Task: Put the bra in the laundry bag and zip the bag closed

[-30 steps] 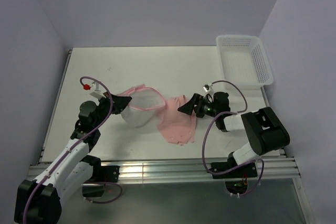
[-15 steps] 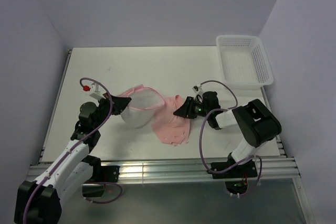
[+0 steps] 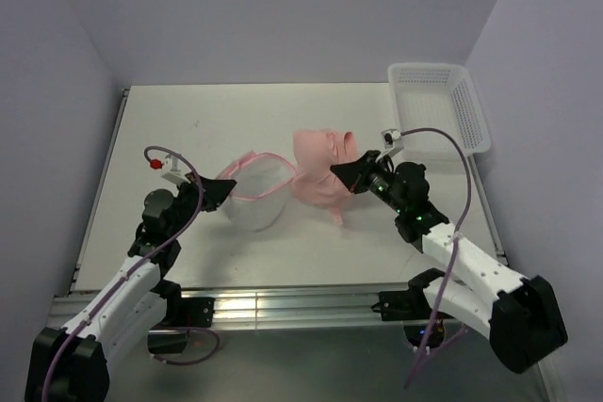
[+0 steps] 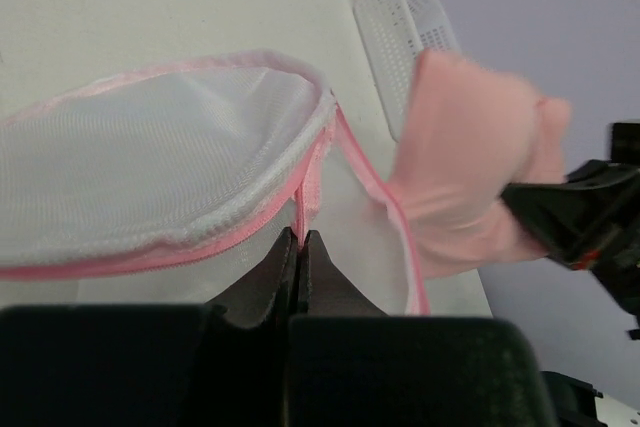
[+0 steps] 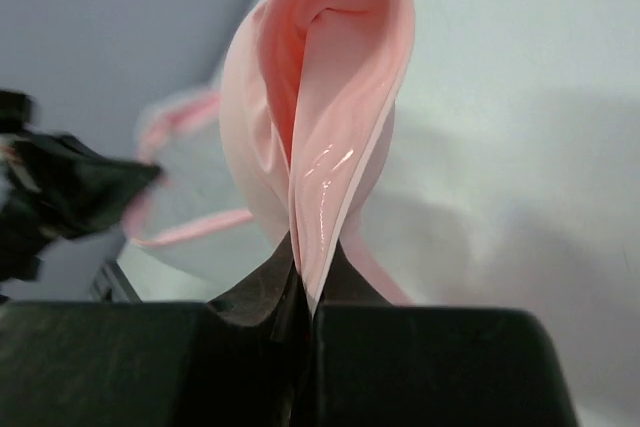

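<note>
The light-pink bra (image 3: 318, 176) hangs folded above the table, pinched in my right gripper (image 3: 336, 172), which is shut on its edge (image 5: 335, 147). Just left of it lies the laundry bag (image 3: 252, 197), a whitish mesh pouch with a pink rim, its mouth gaping toward the bra. My left gripper (image 3: 222, 193) is shut on the bag's pink zipper rim (image 4: 305, 187). In the left wrist view the bra (image 4: 470, 167) floats beyond the bag's open mouth (image 4: 150, 167), with the right gripper (image 4: 575, 217) dark at its right.
A white lattice basket (image 3: 439, 108) stands at the back right corner of the table. Lilac walls close in the table on three sides. Purple cables loop over both arms.
My right gripper has shut on the bra and lifted it off the table, carrying it up and back beside the bag's mouth. The left gripper has kept its hold on the bag.
</note>
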Tool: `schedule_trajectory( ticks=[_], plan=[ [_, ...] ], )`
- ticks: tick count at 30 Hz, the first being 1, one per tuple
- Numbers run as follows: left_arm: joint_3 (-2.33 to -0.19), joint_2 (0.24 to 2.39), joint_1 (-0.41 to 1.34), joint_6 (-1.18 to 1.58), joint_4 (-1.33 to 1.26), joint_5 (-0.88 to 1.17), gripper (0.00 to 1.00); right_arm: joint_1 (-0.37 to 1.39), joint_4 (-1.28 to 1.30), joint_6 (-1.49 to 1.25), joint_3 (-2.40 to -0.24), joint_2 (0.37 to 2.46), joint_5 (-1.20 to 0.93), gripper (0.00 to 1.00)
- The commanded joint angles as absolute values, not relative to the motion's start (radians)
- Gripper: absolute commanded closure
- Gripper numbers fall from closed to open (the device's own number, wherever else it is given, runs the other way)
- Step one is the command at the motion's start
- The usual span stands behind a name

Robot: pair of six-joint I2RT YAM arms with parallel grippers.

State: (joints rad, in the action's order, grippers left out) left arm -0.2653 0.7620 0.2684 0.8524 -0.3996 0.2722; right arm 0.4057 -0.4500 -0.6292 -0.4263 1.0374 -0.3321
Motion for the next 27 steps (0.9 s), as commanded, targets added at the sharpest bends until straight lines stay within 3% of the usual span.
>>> schedule_trajectory(
  ticks=[1, 8, 15, 20, 27],
  plan=[
    [-0.238, 0.745, 0.279, 0.853, -0.489, 0.290, 1.00, 0.457, -0.362, -0.586, -0.532, 0.901, -0.160, 1.00],
    [-0.187, 0.755, 0.305, 0.874, -0.586, 0.287, 1.00, 0.546, -0.371, -0.491, -0.727, 0.871, -0.017, 1.00],
    [-0.121, 0.839, 0.344, 0.902, -0.785, 0.276, 1.00, 0.627, -0.620, -0.508, -0.834, 1.057, -0.022, 1.00],
    [-0.127, 0.838, 0.357, 0.884, -0.784, 0.253, 1.00, 0.706, -0.695, -0.488, -0.896, 1.161, 0.060, 1.00],
    [-0.132, 0.835, 0.367, 0.873, -0.790, 0.247, 1.00, 0.739, -0.917, -0.456, -0.873, 1.275, -0.069, 1.00]
  ],
)
